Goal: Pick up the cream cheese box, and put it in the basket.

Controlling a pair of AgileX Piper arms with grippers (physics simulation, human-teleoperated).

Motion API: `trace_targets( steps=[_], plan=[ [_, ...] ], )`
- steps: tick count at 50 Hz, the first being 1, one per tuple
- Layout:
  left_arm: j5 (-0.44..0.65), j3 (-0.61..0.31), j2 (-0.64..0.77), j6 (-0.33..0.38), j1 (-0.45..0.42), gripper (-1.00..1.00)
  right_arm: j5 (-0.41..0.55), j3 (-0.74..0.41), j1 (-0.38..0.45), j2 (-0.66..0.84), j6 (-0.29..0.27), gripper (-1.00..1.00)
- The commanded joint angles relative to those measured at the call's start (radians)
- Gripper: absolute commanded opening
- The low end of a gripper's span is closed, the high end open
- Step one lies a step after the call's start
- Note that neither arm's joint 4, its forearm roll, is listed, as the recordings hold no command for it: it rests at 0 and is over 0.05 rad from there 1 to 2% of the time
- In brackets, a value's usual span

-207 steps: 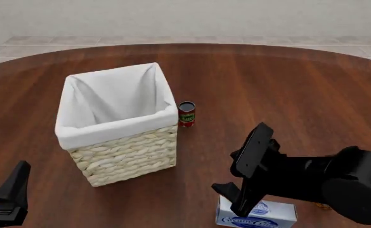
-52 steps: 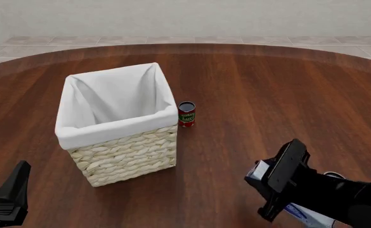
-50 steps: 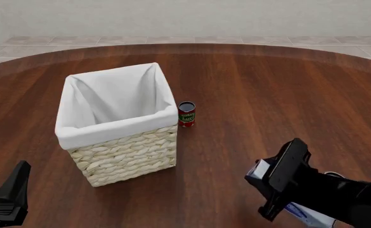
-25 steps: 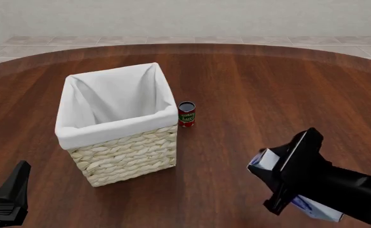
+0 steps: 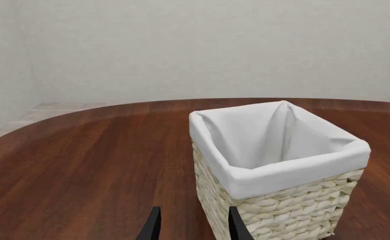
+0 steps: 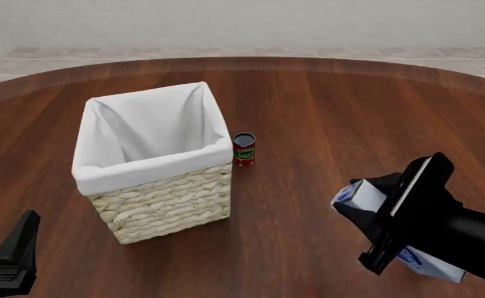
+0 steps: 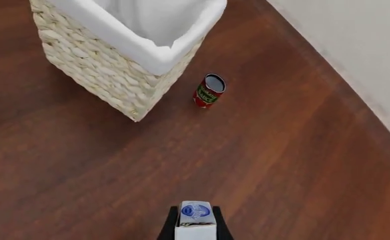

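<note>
The cream cheese box (image 6: pixel 354 198), a pale blue-white carton, hangs tilted above the table at the front right. My right gripper (image 6: pixel 376 203) is shut on it. In the right wrist view the box (image 7: pixel 196 219) shows end-on with its blue oval logo, and the gripper (image 7: pixel 195 229) has a dark finger on each side. The basket (image 6: pixel 163 202), woven wicker with a white liner, stands at left centre, well apart from the box. It also shows as the basket (image 5: pixel 281 210) and the basket (image 7: pixel 98 75). My left gripper (image 6: pixel 17 248) rests low at the front left, and the left gripper (image 5: pixel 193 227) is open and holds nothing.
A small red can (image 6: pixel 244 149) stands upright just right of the basket, between it and the held box; the right wrist view also shows this can (image 7: pixel 209 91). The brown wooden table (image 6: pixel 350 105) curves away at the back, with a tiled floor beyond.
Four seconds ago the box lay flat under my right gripper. Over the last second the right gripper has carried it up and to the right. The left arm has not moved.
</note>
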Motion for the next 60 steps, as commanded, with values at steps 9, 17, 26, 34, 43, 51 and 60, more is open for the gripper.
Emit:
trace_targets(
  steps=[9,17,26,34,43,51,60],
  plan=[
    [0.0,0.0,0.0,0.0,0.0,1.0,0.038,-0.037,-0.003,-0.064,0.009,-1.0],
    [0.0,0.0,0.0,0.0,0.0,1.0,0.053,-0.053,-0.001,-0.091,0.008,-1.0],
    [0.0,0.0,0.0,0.0,0.0,1.0,0.063,-0.086,0.029,-0.115,0.031,-1.0],
    [0.0,0.0,0.0,0.0,0.0,1.0,0.055,-0.116,0.052,-0.124,0.057,-1.0],
    [0.0,0.0,0.0,0.0,0.0,1.0,0.043,-0.144,0.068,-0.129,0.096,-1.0],
    [0.0,0.0,0.0,0.0,0.0,1.0,0.034,-0.156,0.075,-0.146,0.123,-1.0],
    [0.0,0.0,0.0,0.0,0.0,1.0,0.027,-0.175,0.094,-0.173,0.169,-1.0]
  ],
)
